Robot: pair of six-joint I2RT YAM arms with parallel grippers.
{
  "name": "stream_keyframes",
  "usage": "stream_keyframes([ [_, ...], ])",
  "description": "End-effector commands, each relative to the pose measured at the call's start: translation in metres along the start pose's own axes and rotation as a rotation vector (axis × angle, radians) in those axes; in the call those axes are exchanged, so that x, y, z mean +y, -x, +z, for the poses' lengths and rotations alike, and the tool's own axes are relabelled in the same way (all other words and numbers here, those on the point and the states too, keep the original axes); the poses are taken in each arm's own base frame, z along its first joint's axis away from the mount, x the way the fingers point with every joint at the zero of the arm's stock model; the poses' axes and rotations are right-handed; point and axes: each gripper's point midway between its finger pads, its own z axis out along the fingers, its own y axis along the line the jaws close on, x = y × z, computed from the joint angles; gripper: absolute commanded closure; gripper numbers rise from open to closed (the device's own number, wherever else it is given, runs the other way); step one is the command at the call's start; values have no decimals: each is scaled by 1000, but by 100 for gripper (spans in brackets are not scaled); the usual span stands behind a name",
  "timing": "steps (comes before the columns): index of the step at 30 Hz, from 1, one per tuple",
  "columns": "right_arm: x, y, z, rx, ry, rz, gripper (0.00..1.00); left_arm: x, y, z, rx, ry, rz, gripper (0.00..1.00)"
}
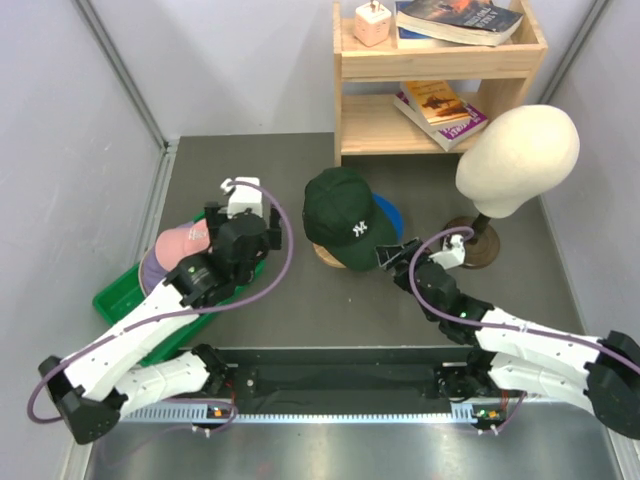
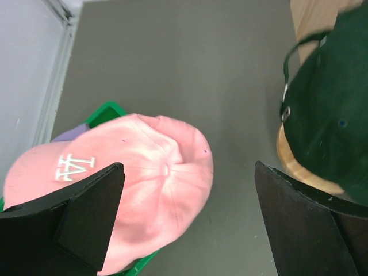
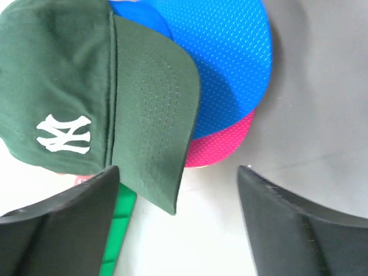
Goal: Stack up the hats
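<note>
Stacking is judged partly done. The dark green cap is seen on top of the pile on the wooden stand at mid tabletop, with a blue brim and a bright pink brim under it. The right tool is placed just beside it, jaws apart, nothing held. The left tool hangs wide apart over the pale pink cap in the green tray, which lies on what is probably a lavender cap. Next, the pink crown should be gripped and carried to the pile.
</note>
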Motion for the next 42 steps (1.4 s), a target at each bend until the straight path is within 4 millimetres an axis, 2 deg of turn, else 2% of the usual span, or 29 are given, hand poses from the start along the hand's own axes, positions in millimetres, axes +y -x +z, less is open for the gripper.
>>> stream_keyframes([
  [1,2,23,-16,-60,2,-84,10,-12,-10,8,53,-23,50,1],
  [2,-4,26,-18,-67,-19,-106,8,-10,-11,8,58,-15,57,1],
  [4,-2,41,-27,-109,-13,-108,4,-8,-20,10,87,7,84,1],
  [5,-8,43,-30,-112,-32,-128,3,-6,-23,10,97,16,91,1],
  [7,-5,54,-38,-143,-15,-115,2,-9,-33,13,129,21,108,1],
  [8,-12,55,-40,-146,-33,-136,2,-9,-36,15,139,27,118,1],
  [11,-10,68,-50,-178,-14,-131,1,-8,-50,22,190,72,155,1],
  [15,-12,74,-56,-193,-7,-134,1,-17,-71,33,267,67,185,1],
  [20,-10,76,-60,-195,7,-132,0,-13,-86,47,327,102,220,4],
  [24,-8,79,-62,-202,17,-130,0,-9,-99,57,378,138,271,12],
  [25,-8,80,-62,-205,18,-129,0,-8,-100,59,388,143,277,23],
  [27,-8,80,-64,-205,25,-130,0,-6,-106,61,407,152,301,31],
  [28,-8,81,-64,-206,27,-129,0,-5,-108,62,415,156,309,44],
  [30,-8,83,-66,-212,28,-131,0,-2,-114,63,436,174,337,62],
  [31,-6,84,-67,-215,32,-130,0,-2,-114,63,438,179,342,81],
  [32,-8,85,-68,-215,28,-138,0,1,-114,63,439,195,343,93],
  [33,-6,87,-69,-219,32,-139,0,1,-113,62,441,201,342,100],
  [37,2,98,-74,-242,37,-211,0,0,-90,55,402,178,283,100],
  [38,2,101,-73,-253,22,-271,0,-1,-75,51,366,160,239,100],
  [39,11,108,-75,-268,27,-283,1,-5,-66,47,350,130,206,100],
  [42,31,106,-71,-242,74,-383,2,-8,-3,27,213,51,37,100],
])
